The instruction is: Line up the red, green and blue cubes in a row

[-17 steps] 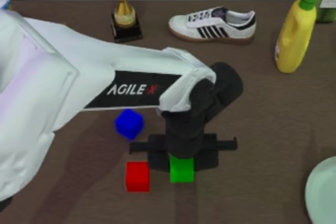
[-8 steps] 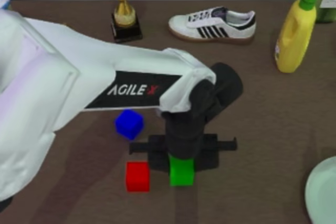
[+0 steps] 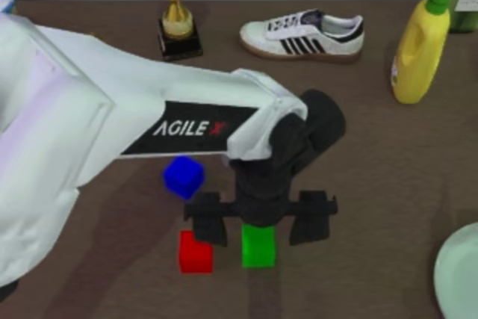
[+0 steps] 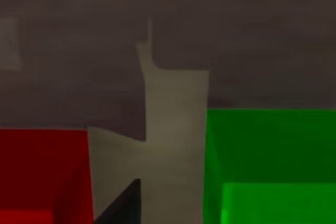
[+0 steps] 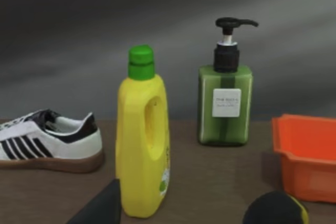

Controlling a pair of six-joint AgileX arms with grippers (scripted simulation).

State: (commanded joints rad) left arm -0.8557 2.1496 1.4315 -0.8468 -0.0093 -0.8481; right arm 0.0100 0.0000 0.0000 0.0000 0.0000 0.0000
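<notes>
The green cube (image 3: 258,246) rests on the table just right of the red cube (image 3: 196,252), a narrow gap between them. My left gripper (image 3: 261,223) hovers open over the green cube, its fingers (image 3: 210,218) spread wide to either side and touching nothing. The blue cube (image 3: 184,176) sits apart, behind the red one, partly under my left arm. In the left wrist view the green cube (image 4: 268,150) and red cube (image 4: 42,166) fill the lower corners, with one dark finger (image 4: 122,207) between them. My right arm is parked outside the top view, and its gripper (image 5: 173,221) is open.
Along the back stand a gold trophy (image 3: 174,5), a white striped shoe (image 3: 302,33), a yellow bottle (image 3: 420,46) and a green pump dispenser (image 5: 224,103). A pale plate (image 3: 459,270) lies at the right edge. An orange bin (image 5: 307,153) shows in the right wrist view.
My left gripper has opened, its fingers spreading apart and letting go of the green cube, which stays on the table beside the red cube.
</notes>
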